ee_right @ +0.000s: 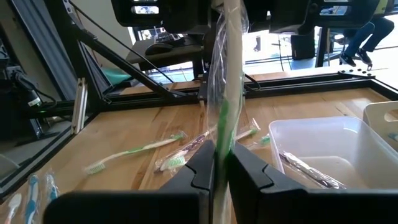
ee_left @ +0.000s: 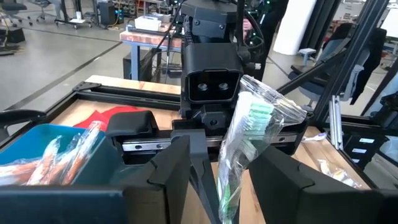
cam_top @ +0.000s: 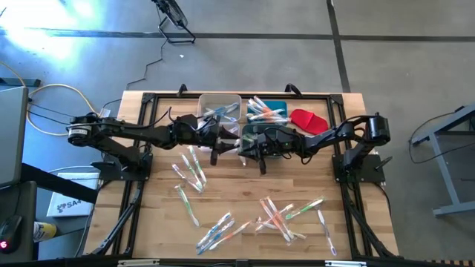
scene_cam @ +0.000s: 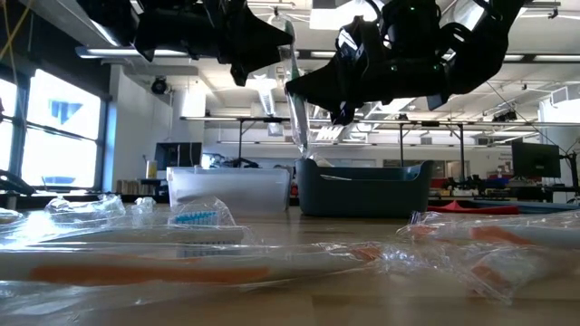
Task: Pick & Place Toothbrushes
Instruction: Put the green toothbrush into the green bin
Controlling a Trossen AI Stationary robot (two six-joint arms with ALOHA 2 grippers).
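Observation:
A toothbrush in a clear wrapper, with a green head and a green-marked handle, stands upright in the air between my two grippers, near the bins at mid-table. It also shows in the right wrist view and the low view. My right gripper is shut on it. My left gripper faces it from the table's left; it is open, one finger on either side of the wrapper. Many more toothbrushes lie flat on the table. My right gripper pinches the wrapped toothbrush's handle between its two fingers, well below the green head. The fingers come in about level from the table's right and lie across the handle. The toothbrush is lifted clear and upright, head end up, its lower end hanging free.
A clear bin and a teal bin, both holding wrapped toothbrushes, stand at the far side, just behind the grippers. A red cloth-like piece lies right of the teal bin. Loose toothbrushes litter the near half of the table.

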